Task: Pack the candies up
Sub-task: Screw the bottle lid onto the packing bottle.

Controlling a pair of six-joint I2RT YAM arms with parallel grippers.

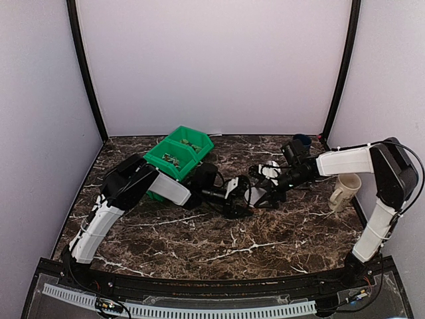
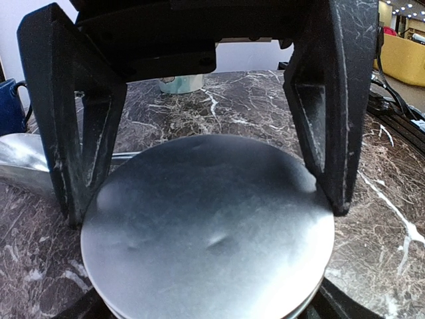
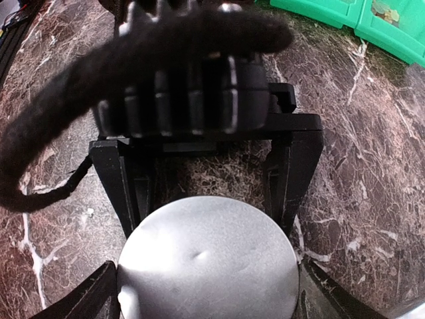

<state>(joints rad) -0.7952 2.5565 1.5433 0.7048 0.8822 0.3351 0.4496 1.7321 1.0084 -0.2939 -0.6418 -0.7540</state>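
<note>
A flat round whitish lid (image 2: 206, 232) fills both wrist views (image 3: 209, 266), with the rim of the small jar just showing under it (image 2: 302, 307). In the top view both grippers meet around it (image 1: 254, 195) at mid-table. My right gripper (image 3: 209, 296) has its fingers (image 2: 329, 133) pressed on the lid's two edges. My left gripper (image 2: 212, 311) reaches in from the opposite side, and its fingers (image 3: 129, 189) flank the jar below the lid. Any candies in the jar are hidden. A few tiny candies (image 3: 385, 10) lie in the green bin (image 1: 178, 153).
A beige mug (image 1: 345, 191) stands at the right edge and shows in the left wrist view (image 2: 180, 83). A dark blue cup (image 1: 302, 141) is at the back right. A shiny metal object (image 2: 23, 163) lies beside the jar.
</note>
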